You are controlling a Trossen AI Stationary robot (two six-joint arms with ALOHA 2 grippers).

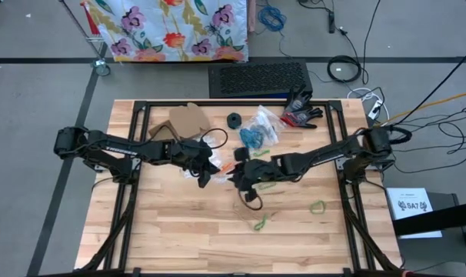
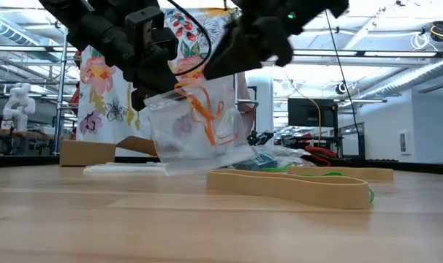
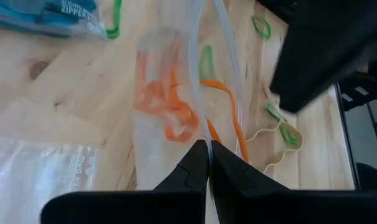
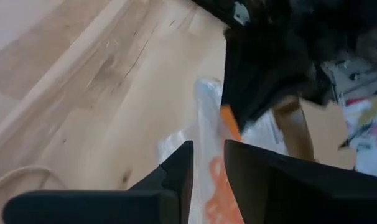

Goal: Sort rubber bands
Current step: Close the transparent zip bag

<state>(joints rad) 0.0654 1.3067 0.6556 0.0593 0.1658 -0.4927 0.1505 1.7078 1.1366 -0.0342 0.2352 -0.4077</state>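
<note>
A pale wooden surface [image 1: 179, 238] fills the view from above, with 2 dark robot arms reaching toward its middle from either side. Between them hangs a clear plastic bag [image 2: 196, 128], lifted off the wood, with several orange rubber bands [image 3: 167, 106] bunched inside it. The left gripper [image 3: 206, 163] is clenched on the bag's top edge, its fingers pressed together around the thin plastic. The right gripper [image 4: 208, 163] sits just beside the bag's mouth with its fingers slightly parted; the bag and an orange band show in the gap, but I cannot tell whether it grips them. Behind the arms lie a flat piece of brown cardboard [image 1: 188, 119] and a second bag holding blue bands [image 1: 256, 137]. On the wood in front, a wide tan rubber band [image 2: 294, 186] lies in a loose wavy loop. Small green rubber bands [image 1: 317, 206] lie scattered near it, well apart from the hanging bag.
</note>
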